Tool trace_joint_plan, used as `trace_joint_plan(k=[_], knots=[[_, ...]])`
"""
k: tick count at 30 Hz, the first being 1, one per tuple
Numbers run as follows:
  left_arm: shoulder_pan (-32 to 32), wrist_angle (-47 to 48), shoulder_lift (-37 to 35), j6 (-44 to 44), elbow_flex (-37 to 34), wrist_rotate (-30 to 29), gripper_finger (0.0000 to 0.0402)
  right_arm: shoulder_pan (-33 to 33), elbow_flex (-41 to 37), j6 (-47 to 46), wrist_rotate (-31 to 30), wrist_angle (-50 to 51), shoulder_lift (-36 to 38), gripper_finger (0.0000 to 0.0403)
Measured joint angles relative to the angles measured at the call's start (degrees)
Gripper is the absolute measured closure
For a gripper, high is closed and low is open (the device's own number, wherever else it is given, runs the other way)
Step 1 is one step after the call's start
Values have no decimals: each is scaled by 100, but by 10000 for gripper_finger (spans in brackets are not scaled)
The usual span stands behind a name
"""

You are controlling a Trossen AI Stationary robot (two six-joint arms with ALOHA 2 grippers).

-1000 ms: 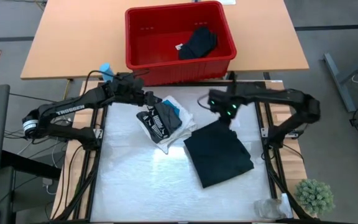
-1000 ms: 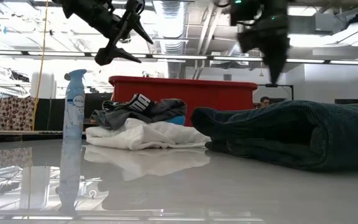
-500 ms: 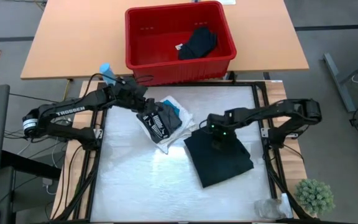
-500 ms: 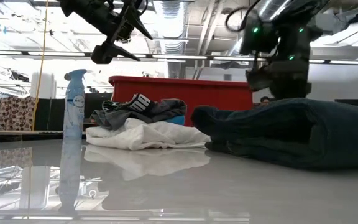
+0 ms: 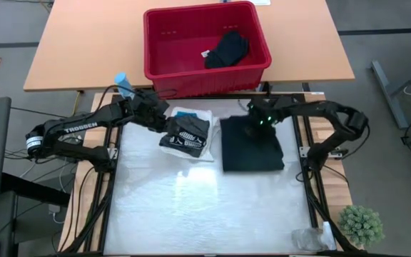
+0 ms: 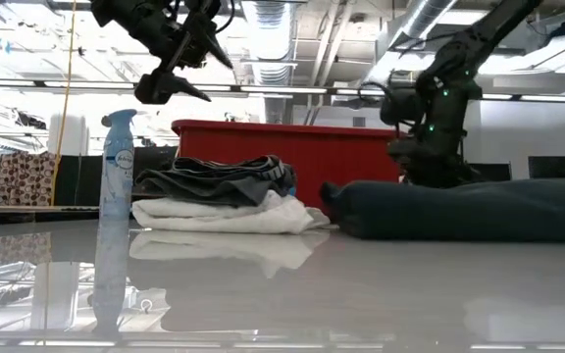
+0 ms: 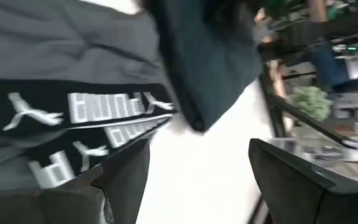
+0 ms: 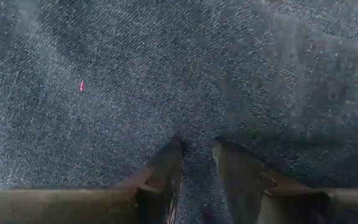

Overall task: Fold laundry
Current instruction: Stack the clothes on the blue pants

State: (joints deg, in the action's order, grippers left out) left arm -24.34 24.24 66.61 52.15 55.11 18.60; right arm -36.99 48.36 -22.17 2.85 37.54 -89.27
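Right pincer (image 5: 252,130) presses on the folded black trousers (image 5: 252,148) on the white table (image 5: 191,207); left pincer (image 5: 164,123) gapes; ceiling pipes (image 6: 292,39) overhead.

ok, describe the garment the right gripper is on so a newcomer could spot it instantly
Start at the red plastic slotted basket on the wooden table, then drop to the white work surface in front of it. Under the right gripper lies a dark folded rectangular garment. Unlike the small mixed grey-and-white pile beside it, it is one flat, plain dark slab.
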Motion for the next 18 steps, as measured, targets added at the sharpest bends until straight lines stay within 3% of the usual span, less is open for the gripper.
trace_joint_plan(k=[7, 15, 18], knots=[[-4, 992, 0, -178, 0, -596, 136, -962, 219, 209, 369, -357, 5, 271], [-22, 1272, 0, -279, 0, -710, 136, -711, 1072, 714, 446, -156, 729, 271], [96, 1239, -17, -242, 0, -387, 136, -395, 1417, 680, 509, -253, 938, 271]])
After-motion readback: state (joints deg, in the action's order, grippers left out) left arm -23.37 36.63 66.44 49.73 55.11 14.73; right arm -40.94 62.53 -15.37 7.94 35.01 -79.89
